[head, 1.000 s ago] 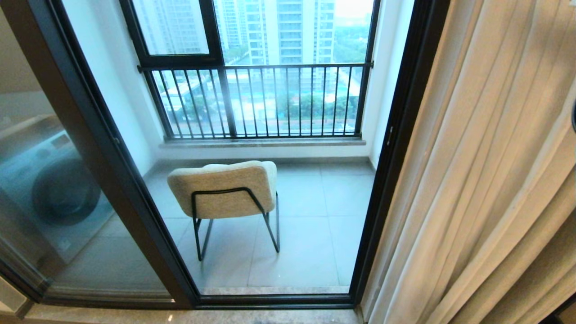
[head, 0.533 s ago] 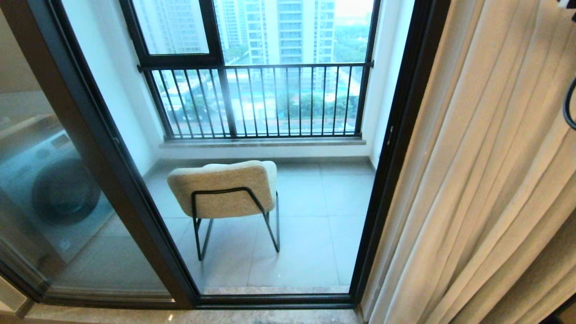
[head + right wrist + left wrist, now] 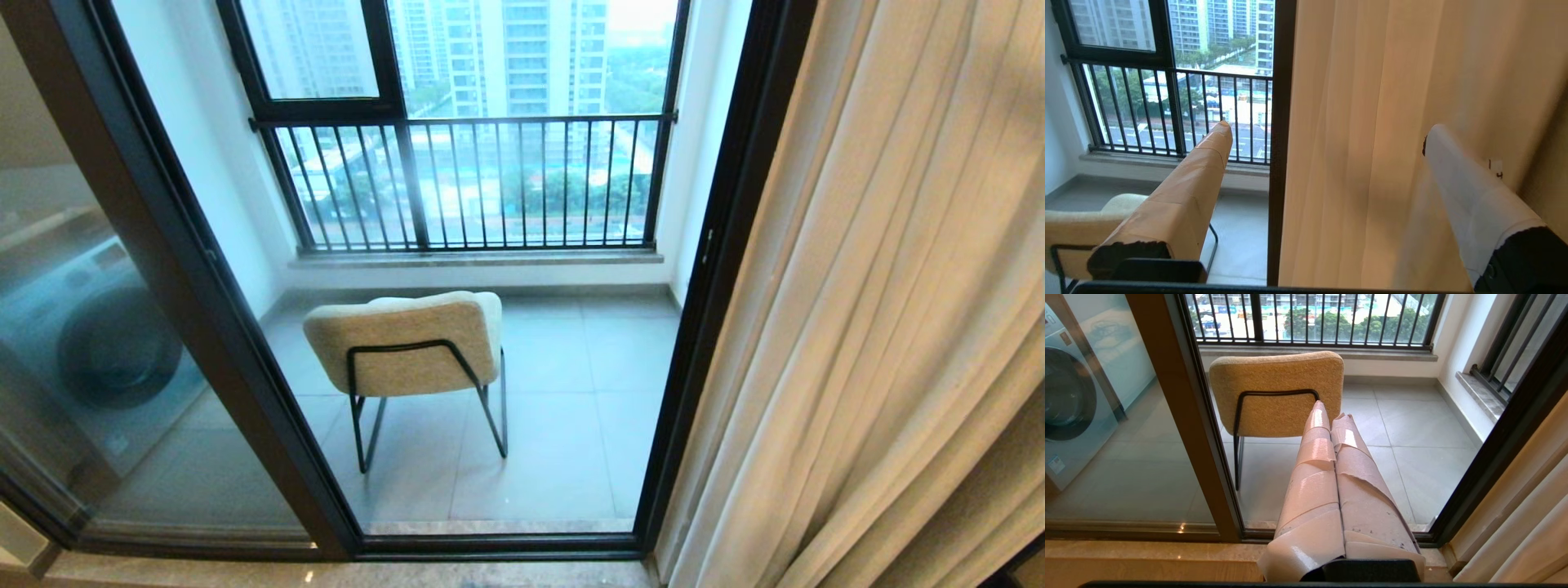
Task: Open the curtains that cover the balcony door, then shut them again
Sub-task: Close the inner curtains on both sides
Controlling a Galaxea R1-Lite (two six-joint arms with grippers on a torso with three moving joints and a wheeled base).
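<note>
Beside black-framed door point(image 3: 710, 269): pleated cream curtains point(image 3: 882, 327) bunched right. Right gripper point(image 3: 1327, 134) spread wide before the fabric, empty; left gripper point(image 3: 1331, 416), tape-wrapped, pressed together.

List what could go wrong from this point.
The open right gripper faces the bunched curtains with nothing between its fingers, so a closing grasp might catch only a thin pleat and slip. Pulling low on the fabric could strain it. A wide sweep might strike the black balcony door frame.

Matt woven cloth curtains point(image 3: 882, 327), glossy glass balcony door point(image 3: 122, 327) in smooth black frames, nubby-cloth chair point(image 3: 408, 343).
</note>
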